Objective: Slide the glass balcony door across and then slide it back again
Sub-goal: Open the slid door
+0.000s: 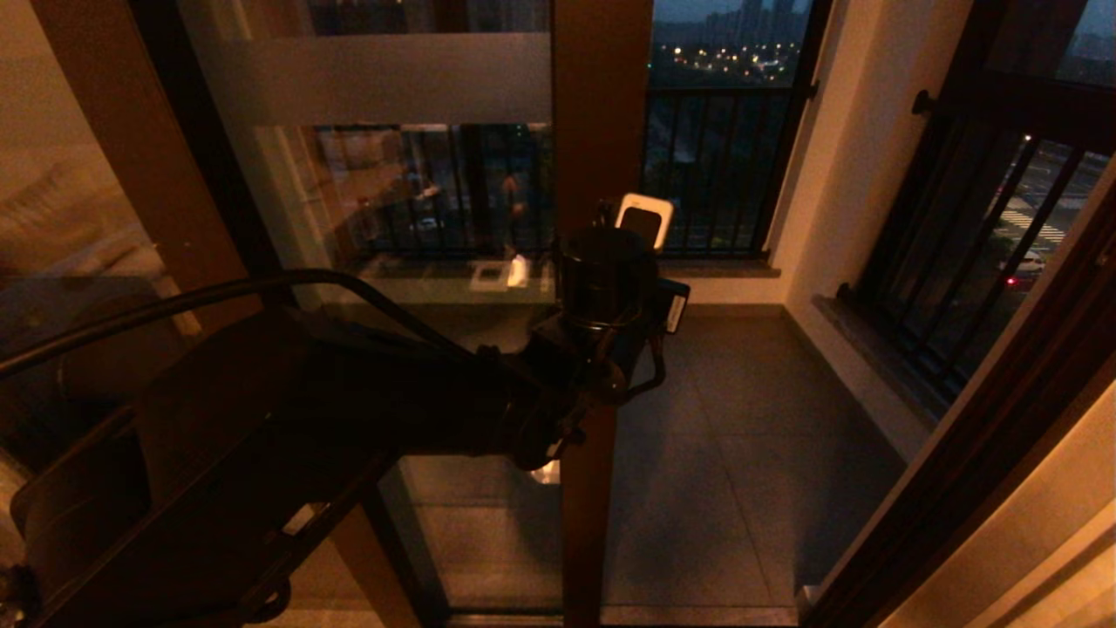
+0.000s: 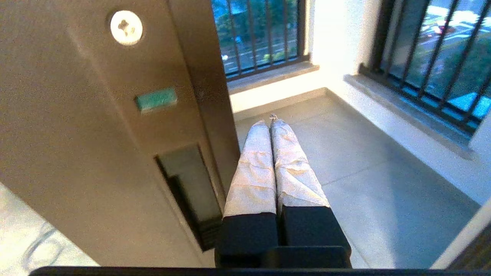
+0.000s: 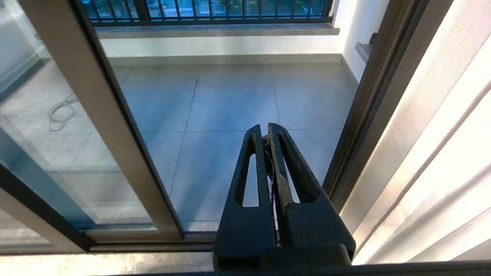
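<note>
Head view is showing the glass balcony door [image 1: 410,218] standing partly across the opening, its brown upright edge [image 1: 600,113] running down the middle of the picture and a frosted band [image 1: 384,78] crossing the glass near the top. To the right of that edge the way onto the balcony floor [image 1: 750,436] is lying open, with a dark railing [image 1: 711,166] beyond it and the brown door frame [image 1: 976,453] slanting down the right side.

The left arm [image 1: 331,401] is reaching forward from the lower left, its wrist sitting in front of the door's upright edge at about mid-height. In the left wrist view the left gripper [image 2: 271,124] is pointing past that edge toward the balcony, lying just beside the recessed handle [image 2: 191,188]; its two wrapped fingers [image 2: 255,168] are pressing together with nothing between them. A small green tab [image 2: 156,99] and a screw [image 2: 126,27] are sitting on the edge above the handle.

The right wrist view is showing the right gripper [image 3: 265,132] hanging low near the door track [image 3: 153,239], clenched and empty.
</note>
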